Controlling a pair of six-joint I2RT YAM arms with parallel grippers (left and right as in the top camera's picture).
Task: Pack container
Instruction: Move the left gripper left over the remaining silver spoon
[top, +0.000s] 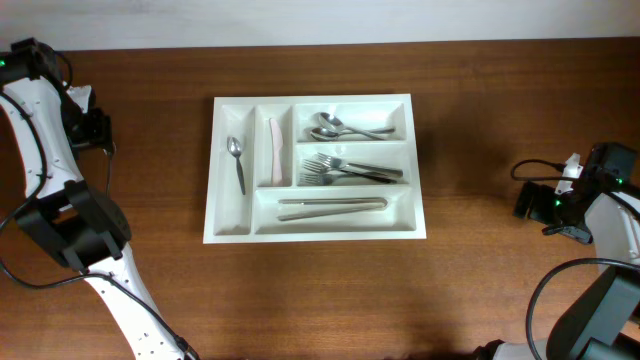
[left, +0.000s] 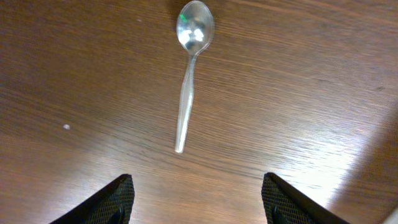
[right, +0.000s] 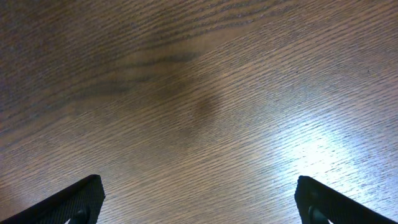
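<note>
Operator: Where is the container (top: 315, 234) found?

Observer: It is seen lying flat at the middle of the table (top: 480, 290), well apart from both arms.

Operator: What is held in it?

Observer: A single spoon (top: 237, 160) is laid in the leftmost narrow compartment, and a pale pink piece (top: 273, 150) in the narrow one beside it. Stacked spoons (top: 345, 128) are kept in the top long compartment and forks (top: 350, 170) in the middle one. Long metal pieces (top: 330, 207) are laid in the bottom one; what they are cannot be told.

Operator: How is the left gripper (left: 196, 202) set?

Observer: It is held near the table's far left edge, its fingers partly open with nothing between them. A loose spoon (left: 189, 74) is seen on the wood ahead of it, bowl pointing away, untouched.

Operator: And the right gripper (right: 199, 208)?

Observer: It is held at the far right side, spread wide and likewise gripping nothing; only wood grain is seen beneath it.
</note>
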